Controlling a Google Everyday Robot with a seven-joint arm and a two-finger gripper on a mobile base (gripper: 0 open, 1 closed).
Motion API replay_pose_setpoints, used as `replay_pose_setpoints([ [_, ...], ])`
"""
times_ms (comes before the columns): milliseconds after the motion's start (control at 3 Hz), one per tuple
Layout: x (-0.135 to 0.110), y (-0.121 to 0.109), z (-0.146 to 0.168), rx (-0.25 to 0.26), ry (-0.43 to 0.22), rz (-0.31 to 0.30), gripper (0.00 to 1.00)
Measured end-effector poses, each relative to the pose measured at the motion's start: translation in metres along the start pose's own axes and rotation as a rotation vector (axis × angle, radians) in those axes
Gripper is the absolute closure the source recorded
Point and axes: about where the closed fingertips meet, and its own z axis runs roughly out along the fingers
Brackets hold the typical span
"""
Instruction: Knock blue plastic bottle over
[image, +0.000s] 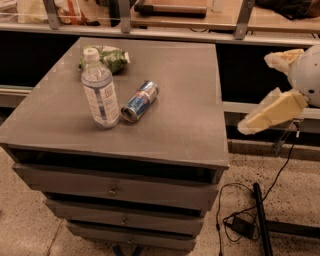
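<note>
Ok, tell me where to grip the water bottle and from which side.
Probably its upper body, under the shoulder, coming from the right: the blue plastic bottle stands upright, the can lies by its base there, so stay above it. The gripper hangs open off the right edge of the table.

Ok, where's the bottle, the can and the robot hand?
Clear plastic water bottle (102, 99), camera view, its label.
Blue and silver metal can (140, 101), camera view, its side.
Cream robot hand (255, 94), camera view, right of grey drawer cabinet (190, 110), midway between fingertips.
</note>
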Motion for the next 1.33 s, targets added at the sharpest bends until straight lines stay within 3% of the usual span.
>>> replay_pose_setpoints([
  [333,-0.039,-0.010,0.017,0.027,-0.232,0.027,0.00],
  [667,-0.078,-0.003,0.024,-0.006,-0.360,0.037,0.00],
  [1333,-0.080,0.009,0.031,0.000,-0.380,0.069,0.00],
])
